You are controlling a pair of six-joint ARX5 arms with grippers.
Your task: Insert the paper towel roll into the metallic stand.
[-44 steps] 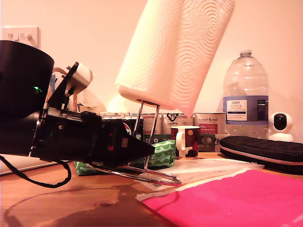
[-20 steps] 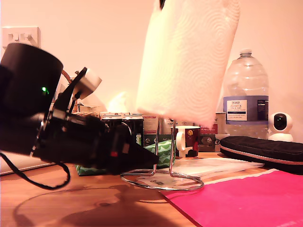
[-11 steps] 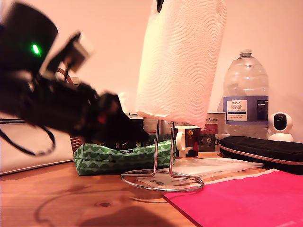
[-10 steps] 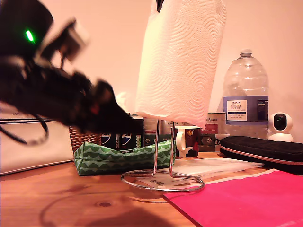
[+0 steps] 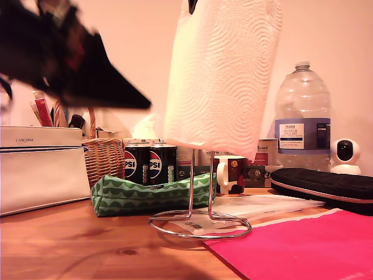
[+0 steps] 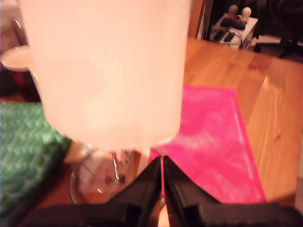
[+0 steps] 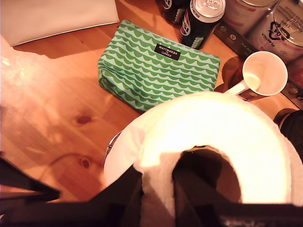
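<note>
White embossed paper towel roll [image 5: 221, 76] hangs partway down the thin chrome wire stand [image 5: 200, 219], bottom edge well above the ring base. My second tool [image 7: 158, 198] is clamped on the roll's top rim, one finger inside the core. My first tool [image 6: 162, 182] sits closed and empty beside the roll. Worry: the roll looks slightly tilted, so pushing down could snag the loop and tip the stand toward the green patterned pouch [image 5: 152, 194].

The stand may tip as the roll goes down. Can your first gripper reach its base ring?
Probably yes: my first gripper hangs apart, and the metallic stand's base ring lies bare below the paper towel roll; only the green pouch sits close.
</note>
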